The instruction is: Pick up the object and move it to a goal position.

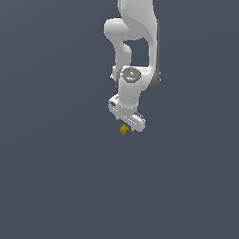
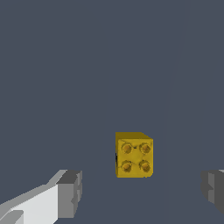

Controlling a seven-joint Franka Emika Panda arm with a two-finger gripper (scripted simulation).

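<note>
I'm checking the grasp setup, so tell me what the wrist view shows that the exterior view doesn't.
Only the wrist view shows the four round studs on the yellow block and the two grey fingers spread wide, one on each side of it, not touching. Only the exterior view shows the white arm reaching down above it. Both show the block and the plain dark floor.

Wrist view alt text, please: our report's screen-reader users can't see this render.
A small mustard-yellow block with four round studs on its facing side sits on a plain dark grey surface, between the open gripper fingers. One grey finger pad shows on one side, the other at the opposite edge, neither touching it.
</note>
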